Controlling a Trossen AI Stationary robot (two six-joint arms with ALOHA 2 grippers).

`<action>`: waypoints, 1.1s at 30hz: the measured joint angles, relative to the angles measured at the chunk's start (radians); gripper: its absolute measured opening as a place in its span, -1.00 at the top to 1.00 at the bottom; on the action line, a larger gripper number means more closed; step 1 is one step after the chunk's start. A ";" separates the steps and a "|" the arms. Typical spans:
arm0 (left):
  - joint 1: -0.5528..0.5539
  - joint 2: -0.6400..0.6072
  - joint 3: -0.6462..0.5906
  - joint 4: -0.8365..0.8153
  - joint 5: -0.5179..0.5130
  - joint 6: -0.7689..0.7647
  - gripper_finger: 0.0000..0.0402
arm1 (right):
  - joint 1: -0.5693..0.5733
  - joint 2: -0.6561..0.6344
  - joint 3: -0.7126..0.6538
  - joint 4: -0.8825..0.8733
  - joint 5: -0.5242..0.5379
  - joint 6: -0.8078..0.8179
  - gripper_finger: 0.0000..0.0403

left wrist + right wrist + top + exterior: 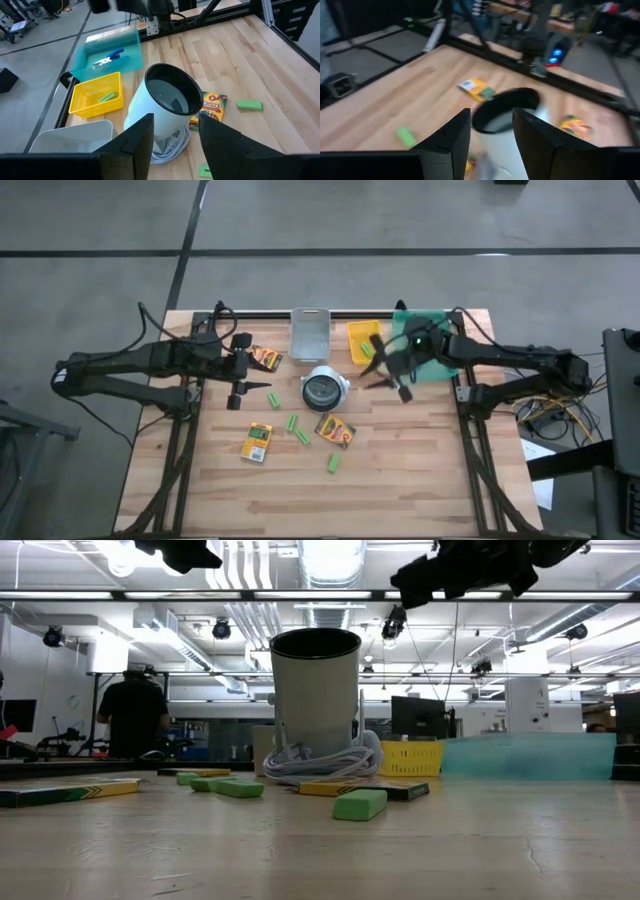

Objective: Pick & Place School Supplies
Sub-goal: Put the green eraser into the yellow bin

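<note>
Three yellow-and-green crayon boxes lie flat on the wooden table: one (265, 358) far left, one (257, 442) near left, one (335, 430) near the middle. Several light-green sticks (297, 429) lie loose between them. One more green stick (107, 96) lies in the yellow basket (362, 342). Blue-handled pliers (107, 59) lie in the teal tray (430, 350). My left gripper (252, 378) hangs open above the table, left of the white cup (325, 388). My right gripper (381, 368) is open, raised to the cup's right, nothing between its fingers.
The white cup (315, 690) stands upright mid-table with a white cord (320, 762) coiled at its foot. A grey bin (310, 332) stands at the far edge beside the basket. A person (132, 715) stands in the room beyond. Bare wood lies along the near edge.
</note>
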 joint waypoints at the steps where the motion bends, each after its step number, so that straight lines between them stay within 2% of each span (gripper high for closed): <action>1: 0.000 0.000 0.000 0.000 0.000 0.000 0.20 | 0.029 0.010 0.000 0.000 0.012 0.011 0.31; 9: 0.000 0.000 0.000 0.000 0.000 0.000 0.20 | 0.242 0.100 0.000 0.004 0.143 0.119 0.35; 17: 0.000 0.000 0.000 0.000 0.000 0.000 0.20 | 0.408 0.186 0.001 0.024 0.302 0.118 0.35; 23: 0.000 0.000 0.000 0.000 0.000 0.000 0.20 | 0.487 0.293 0.000 0.036 0.316 0.072 0.36; 33: 0.000 0.000 0.000 0.000 0.000 0.000 0.20 | 0.523 0.494 0.014 0.249 0.318 0.065 0.34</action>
